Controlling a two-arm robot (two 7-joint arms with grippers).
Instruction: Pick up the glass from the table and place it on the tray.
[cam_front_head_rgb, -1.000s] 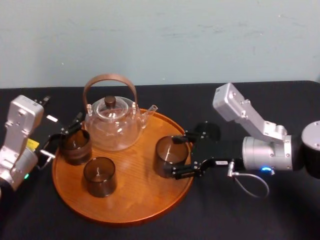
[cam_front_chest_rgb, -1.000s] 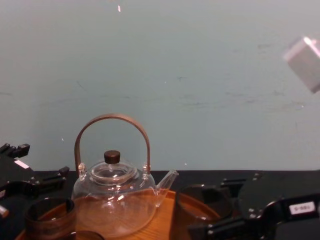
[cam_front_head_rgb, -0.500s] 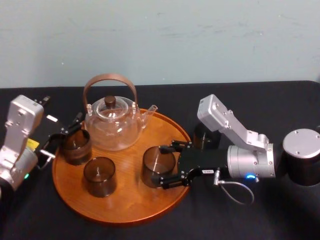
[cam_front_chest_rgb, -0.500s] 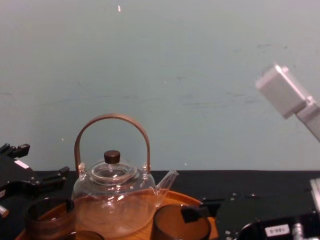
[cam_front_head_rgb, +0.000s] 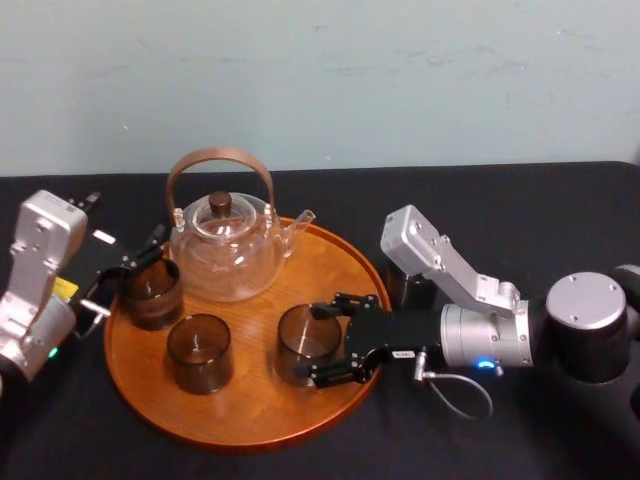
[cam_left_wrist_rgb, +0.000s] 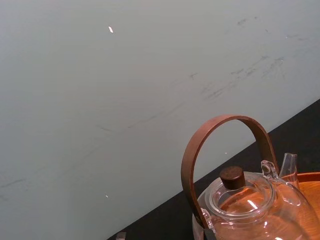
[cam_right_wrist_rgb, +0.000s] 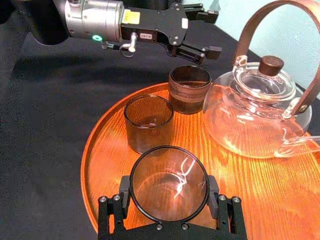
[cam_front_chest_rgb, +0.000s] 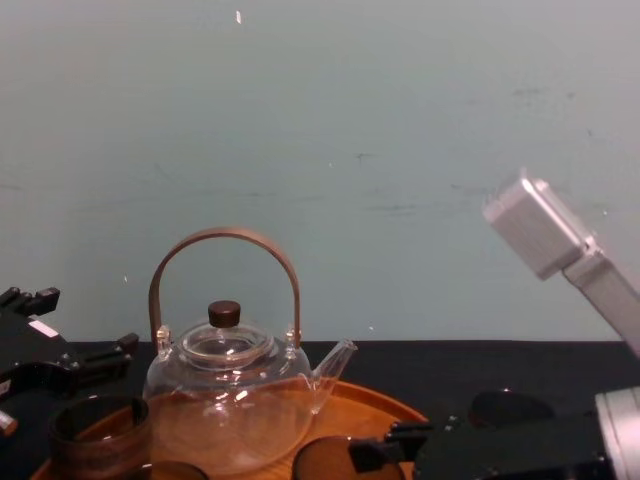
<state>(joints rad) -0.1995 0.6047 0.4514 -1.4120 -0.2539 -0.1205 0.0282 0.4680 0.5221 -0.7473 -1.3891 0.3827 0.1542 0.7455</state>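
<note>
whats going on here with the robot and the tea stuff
The right gripper is shut on a dark glass over the right side of the round wooden tray; whether it already rests on the wood is unclear. The left gripper sits open at the tray's left edge, by another glass. A third glass and a glass teapot stand on the tray.

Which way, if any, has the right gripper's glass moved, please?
Yes: in the head view, carried by the right gripper, the glass moved left from the tray's right rim towards its centre.
</note>
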